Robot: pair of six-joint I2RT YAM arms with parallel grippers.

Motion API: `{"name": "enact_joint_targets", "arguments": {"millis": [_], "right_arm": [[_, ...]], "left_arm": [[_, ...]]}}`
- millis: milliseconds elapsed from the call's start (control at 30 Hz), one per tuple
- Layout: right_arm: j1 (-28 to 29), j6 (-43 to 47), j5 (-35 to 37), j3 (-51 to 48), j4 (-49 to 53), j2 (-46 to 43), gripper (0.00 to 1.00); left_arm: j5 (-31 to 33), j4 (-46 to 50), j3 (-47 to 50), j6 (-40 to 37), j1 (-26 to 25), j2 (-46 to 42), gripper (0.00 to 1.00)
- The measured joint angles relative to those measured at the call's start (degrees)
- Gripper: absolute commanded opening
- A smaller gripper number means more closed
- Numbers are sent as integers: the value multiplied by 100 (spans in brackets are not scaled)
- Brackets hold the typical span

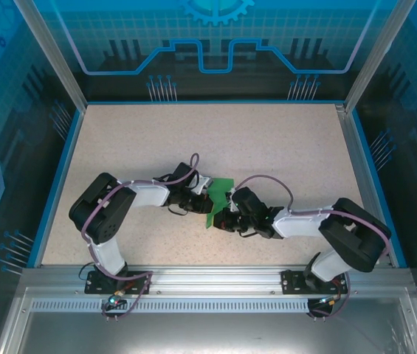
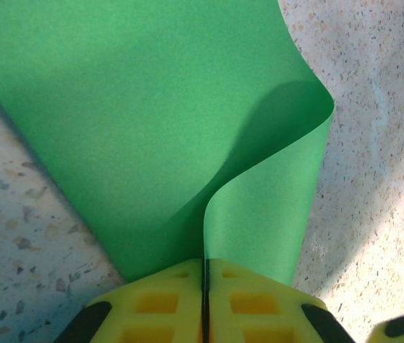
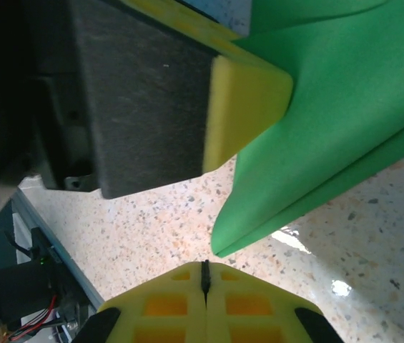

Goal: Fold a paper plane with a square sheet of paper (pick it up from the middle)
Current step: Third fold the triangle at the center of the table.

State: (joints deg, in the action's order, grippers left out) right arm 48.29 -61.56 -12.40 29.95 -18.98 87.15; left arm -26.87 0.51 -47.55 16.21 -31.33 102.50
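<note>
The square sheet of paper (image 2: pixel 137 121) is held by the left end effector (image 2: pixel 203 304), whose 2 yellow pads are clenched on 1 edge of it. From that pinch the sheet bows up and away in a soft curve, and 1 flap rolls over just to the right of the pinch. In the top view the left end effector is over the middle of the bench (image 1: pixel 267 140), with the sheet on its far side, between it and the right end effector (image 3: pixel 205 304).

The right end effector is clenched on nothing, its pads meeting flush. A doubled corner of the sheet, out from the left end effector's pinch, hangs just short of those pads. Contact there looks unlikely but cannot be ruled out.

The sheet looks very light, thin and floppy. It sags and curls wherever it is unsupported, so a single pinch will not keep it flat. It should take a crease readily, but it will likely also crumple or tear under a careless pull.

A sensible second hold would be the free corner opposite the left end effector's pinch, taken flat between the pads. The right end effector would have to open before it could take that hold.
</note>
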Motion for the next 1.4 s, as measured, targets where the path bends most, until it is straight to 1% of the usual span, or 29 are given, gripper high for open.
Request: {"name": "enact_joint_targets", "arguments": {"millis": [400, 900, 1233, 1400], "right_arm": [[55, -173, -9, 216, -365, 466, 1], [55, -256, 2, 199, -564, 901, 2], [52, -280, -17, 149, -719, 951, 3], [55, -260, -2, 149, -573, 767, 4]], "left_arm": [[-61, 0, -52, 0, 7, 59, 10], [-68, 2, -63, 0, 7, 68, 10], [-111, 2, -85, 0, 11, 98, 10], [-133, 2, -96, 0, 11, 114, 10]]}}
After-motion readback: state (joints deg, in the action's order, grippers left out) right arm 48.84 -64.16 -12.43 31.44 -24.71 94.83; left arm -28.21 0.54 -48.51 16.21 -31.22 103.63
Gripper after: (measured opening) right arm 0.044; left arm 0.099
